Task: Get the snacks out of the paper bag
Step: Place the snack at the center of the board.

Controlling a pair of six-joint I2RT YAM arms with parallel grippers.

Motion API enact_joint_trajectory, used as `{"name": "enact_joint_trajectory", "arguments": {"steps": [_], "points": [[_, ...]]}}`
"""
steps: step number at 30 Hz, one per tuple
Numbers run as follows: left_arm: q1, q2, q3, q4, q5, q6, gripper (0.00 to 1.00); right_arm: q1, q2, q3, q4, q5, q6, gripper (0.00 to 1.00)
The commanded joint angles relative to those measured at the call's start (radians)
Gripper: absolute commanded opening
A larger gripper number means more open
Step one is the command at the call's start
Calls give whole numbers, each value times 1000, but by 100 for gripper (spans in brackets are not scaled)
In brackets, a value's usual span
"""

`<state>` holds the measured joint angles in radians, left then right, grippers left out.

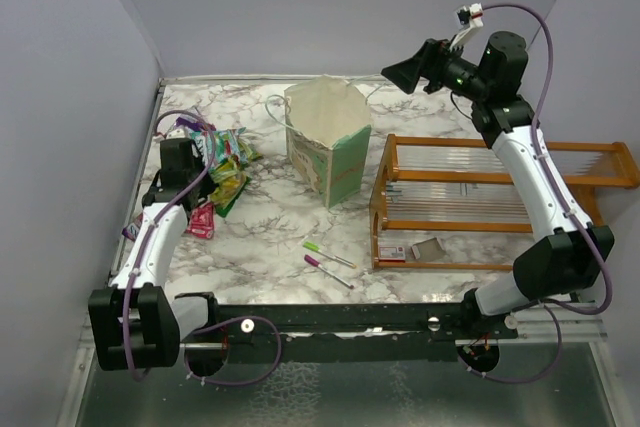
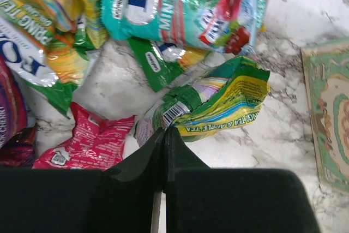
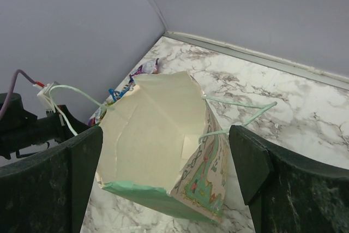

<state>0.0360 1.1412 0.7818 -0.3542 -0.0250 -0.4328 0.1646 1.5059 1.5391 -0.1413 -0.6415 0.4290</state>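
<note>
The paper bag [image 1: 328, 142] stands upright mid-table with its mouth open. The right wrist view looks down into the bag [image 3: 152, 129]; the cream inside shows. My right gripper [image 1: 392, 75] hangs above and to the right of it, open, the fingers [image 3: 82, 156] wide on either side of the mouth with nothing between them. Snacks [image 1: 222, 162] lie piled on the table to the bag's left: a teal packet [image 2: 185, 4], a pink packet [image 2: 87, 140] and a crumpled green-yellow packet [image 2: 218, 99]. My left gripper [image 2: 164, 130] is shut, its tips against that packet's barcode end.
An orange wooden rack [image 1: 480, 202] stands to the right of the bag. Two thin pens [image 1: 328, 255] lie in front of the bag. Grey walls close in the back and left side. The bag's patterned side [image 2: 327, 118] shows at the right of the left wrist view.
</note>
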Motion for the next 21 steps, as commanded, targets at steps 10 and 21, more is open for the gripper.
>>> {"name": "enact_joint_trajectory", "arguments": {"steps": [10, 21], "points": [[87, -22, 13, -26, -146, -60, 60, 4, -79, -47, 101, -85, 51, 99], [89, -162, 296, -164, -174, -62, 99, 4, -190, -4, -1, 24, 3, 99]]}}
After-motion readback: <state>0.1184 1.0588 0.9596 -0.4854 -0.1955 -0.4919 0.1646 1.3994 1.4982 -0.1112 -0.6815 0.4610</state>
